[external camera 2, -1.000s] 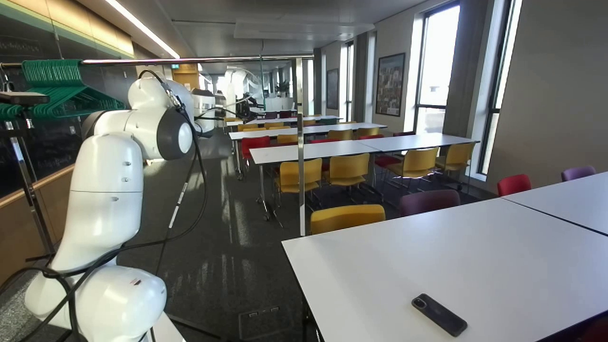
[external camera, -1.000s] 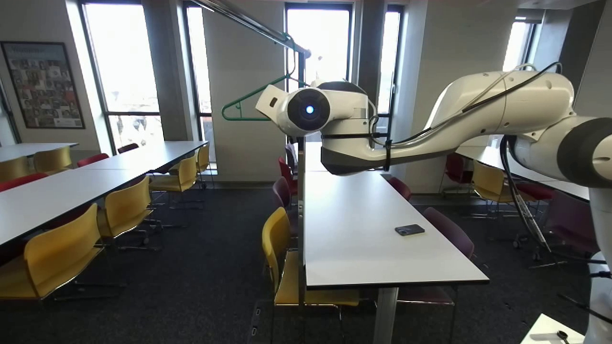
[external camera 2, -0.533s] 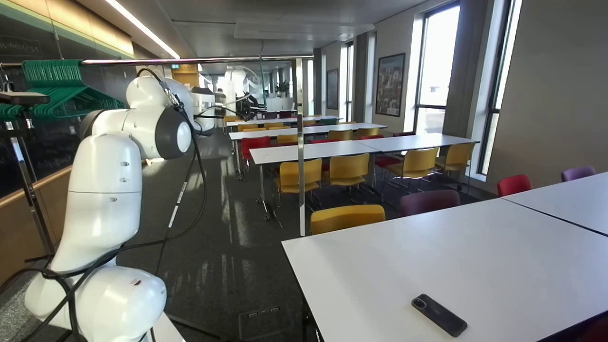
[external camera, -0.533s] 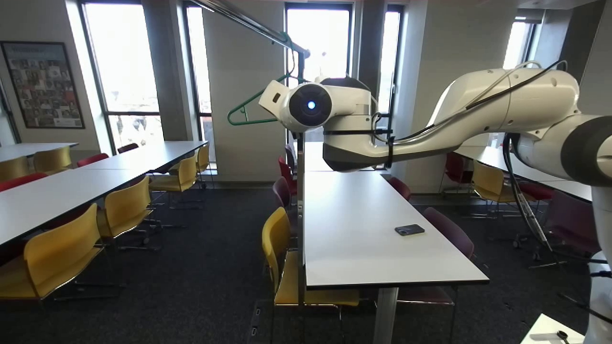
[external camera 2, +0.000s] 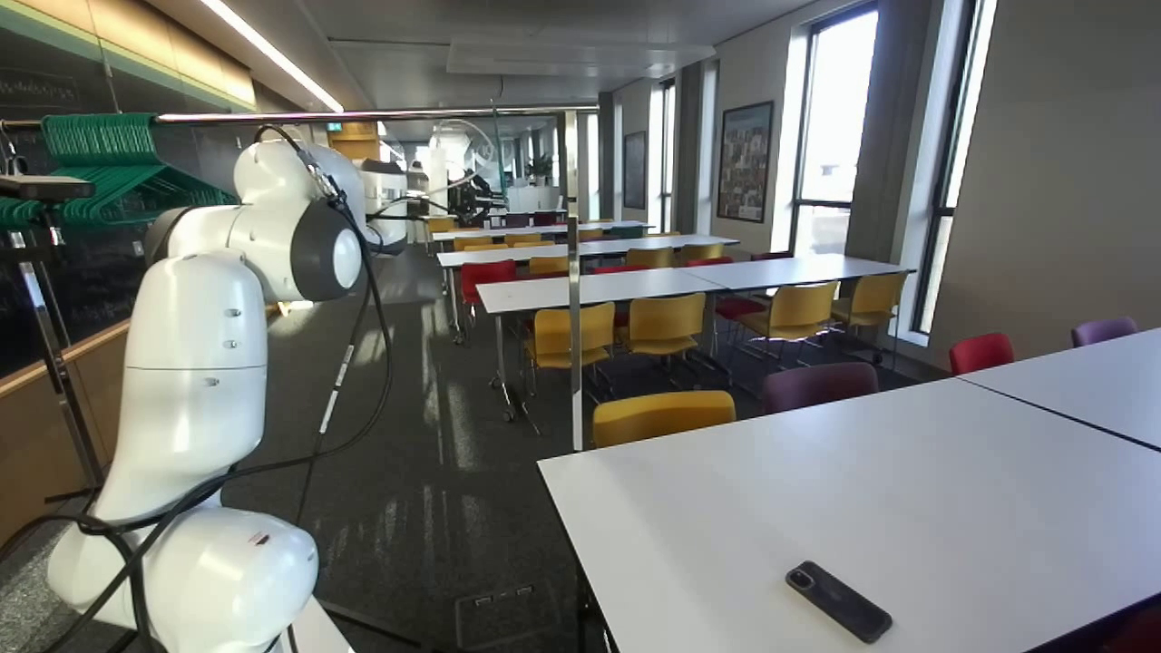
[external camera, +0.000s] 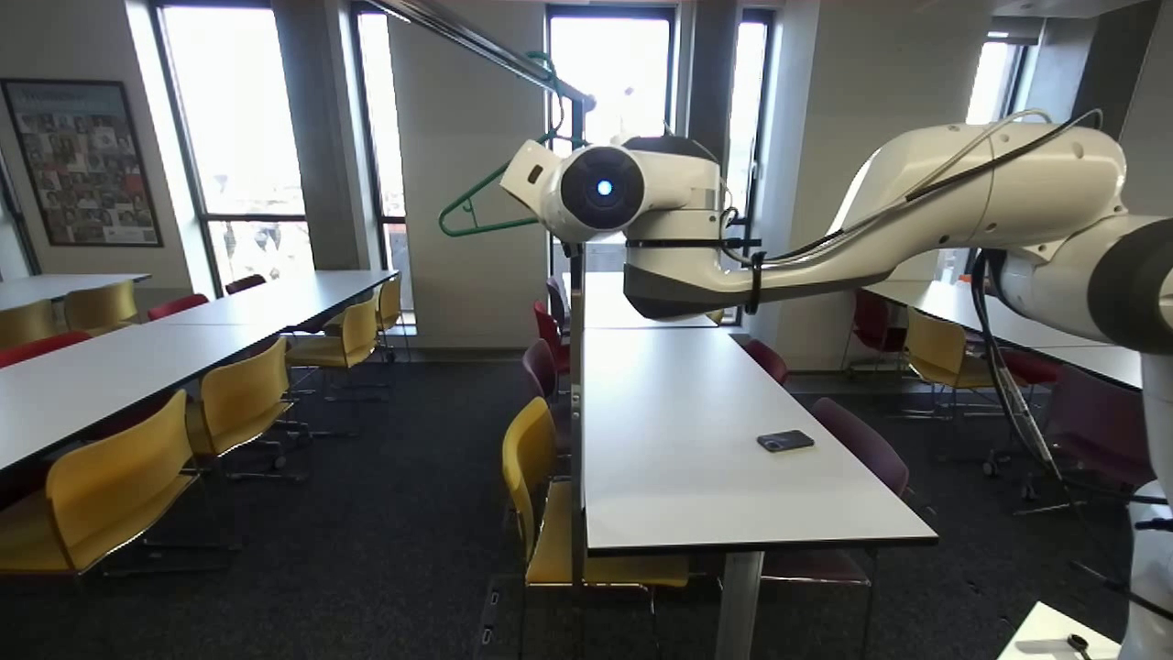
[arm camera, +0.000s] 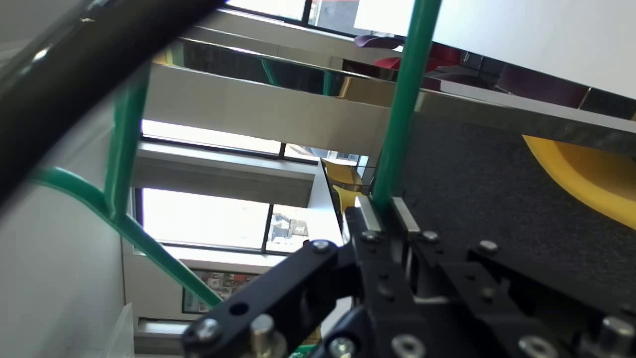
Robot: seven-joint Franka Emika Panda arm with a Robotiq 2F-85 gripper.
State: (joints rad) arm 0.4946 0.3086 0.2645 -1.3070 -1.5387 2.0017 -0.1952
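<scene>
Gripper (arm camera: 386,213) drawn down to a thin gap, one slim bar of a green hanger (arm camera: 406,99) pinched at the fingertips. Hanger hook overlaps the metal rail (external camera: 476,42) in an exterior view; looped over or just beside, cannot tell. Likely risks: hook snagging if looped and tugged; round bar swivelling in so narrow a grip. Beyond: phone (external camera: 785,442) flat on white table (external camera: 678,500).
</scene>
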